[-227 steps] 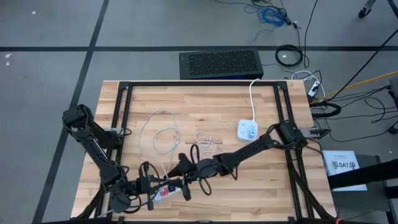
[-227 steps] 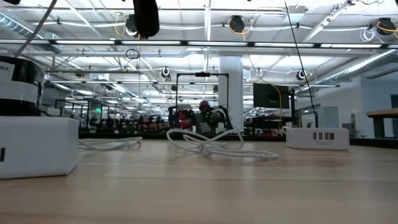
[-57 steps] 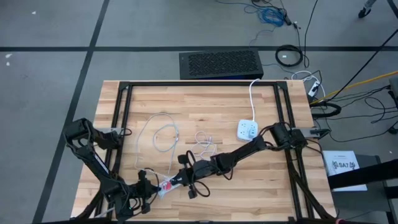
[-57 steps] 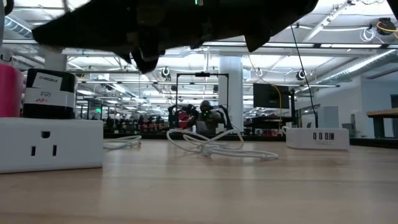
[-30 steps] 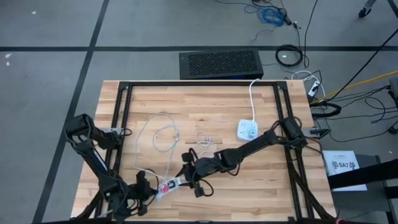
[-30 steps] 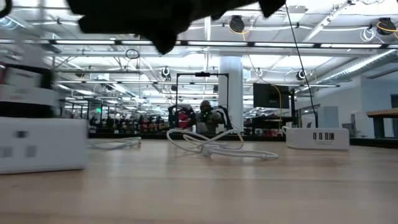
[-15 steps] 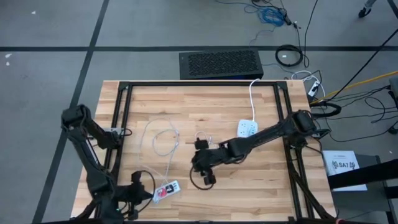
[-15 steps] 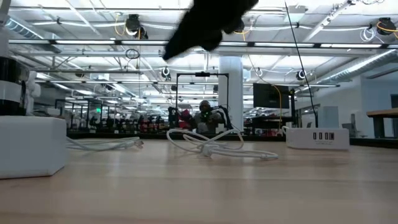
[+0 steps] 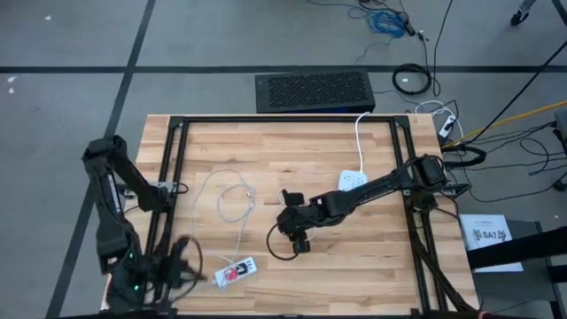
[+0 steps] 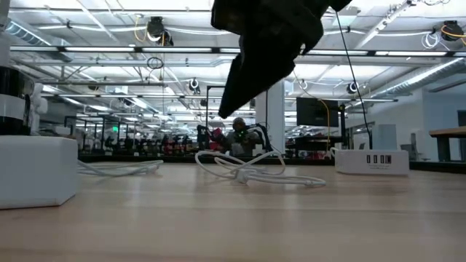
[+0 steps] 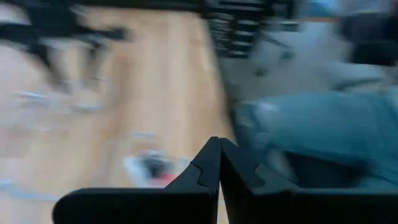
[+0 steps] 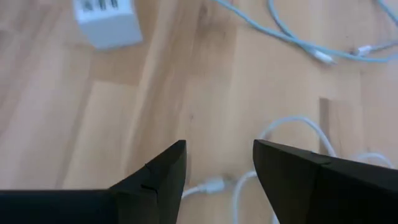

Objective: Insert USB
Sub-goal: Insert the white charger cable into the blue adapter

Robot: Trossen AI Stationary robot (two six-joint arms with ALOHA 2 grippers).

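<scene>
While right gripper hangs open, empty, above white cable mid-table, risk: fingers pinch cord, not plug, so USB misaligns at charger block. Left gripper shut, empty, near-left edge.

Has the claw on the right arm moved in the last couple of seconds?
Yes. In the high view the right gripper has pulled away from the small white block near the table's front edge and now hangs nearer the white power strip, jaws open and empty.
</scene>
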